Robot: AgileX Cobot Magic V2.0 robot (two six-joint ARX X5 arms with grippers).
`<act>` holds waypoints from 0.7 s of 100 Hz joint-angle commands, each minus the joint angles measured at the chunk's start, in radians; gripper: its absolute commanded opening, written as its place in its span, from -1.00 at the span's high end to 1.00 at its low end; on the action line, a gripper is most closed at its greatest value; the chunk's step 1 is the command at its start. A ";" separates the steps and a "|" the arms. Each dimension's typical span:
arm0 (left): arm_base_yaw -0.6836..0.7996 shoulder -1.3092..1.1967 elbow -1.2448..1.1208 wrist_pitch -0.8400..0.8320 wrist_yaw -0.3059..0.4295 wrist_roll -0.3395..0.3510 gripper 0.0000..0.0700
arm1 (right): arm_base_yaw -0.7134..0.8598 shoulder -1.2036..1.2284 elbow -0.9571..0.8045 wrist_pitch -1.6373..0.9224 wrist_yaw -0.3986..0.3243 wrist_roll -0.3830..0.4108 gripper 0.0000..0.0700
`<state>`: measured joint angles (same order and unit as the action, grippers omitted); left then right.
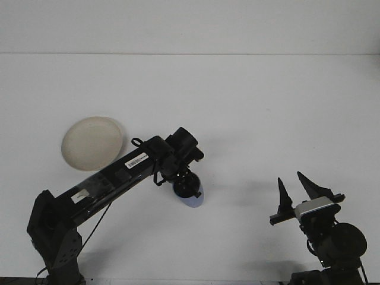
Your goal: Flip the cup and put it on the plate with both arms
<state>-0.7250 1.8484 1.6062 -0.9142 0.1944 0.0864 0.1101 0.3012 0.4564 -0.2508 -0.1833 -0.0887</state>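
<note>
Cup [191, 196] gripped in left gripper [187, 189] fingers, tilted above white desk [249, 119]. Plate [92, 143] well left. Right gripper [298, 189] fingers spread, idle.

Robot lab test bench: bare white table [249, 107] against plain white wall [190, 24], two black arms mounted.

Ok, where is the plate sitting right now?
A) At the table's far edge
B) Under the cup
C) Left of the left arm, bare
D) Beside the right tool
C: the plate lies bare on the table, up and left of the left tool, which is down at the blue cup.
</note>
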 commanded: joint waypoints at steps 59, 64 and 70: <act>0.598 -0.115 0.436 -0.243 -0.121 0.000 0.96 | 0.002 0.003 0.006 0.012 0.000 0.010 -0.02; 0.646 -0.106 0.432 -0.256 -0.121 0.001 0.96 | 0.002 0.003 0.006 0.011 0.000 0.010 -0.02; 0.700 -0.093 0.423 -0.262 -0.121 0.001 0.96 | 0.002 0.003 0.006 0.011 0.000 0.011 -0.02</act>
<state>-0.0658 1.7248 2.0186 -1.1740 0.0769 0.0864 0.1101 0.3012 0.4564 -0.2493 -0.1833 -0.0887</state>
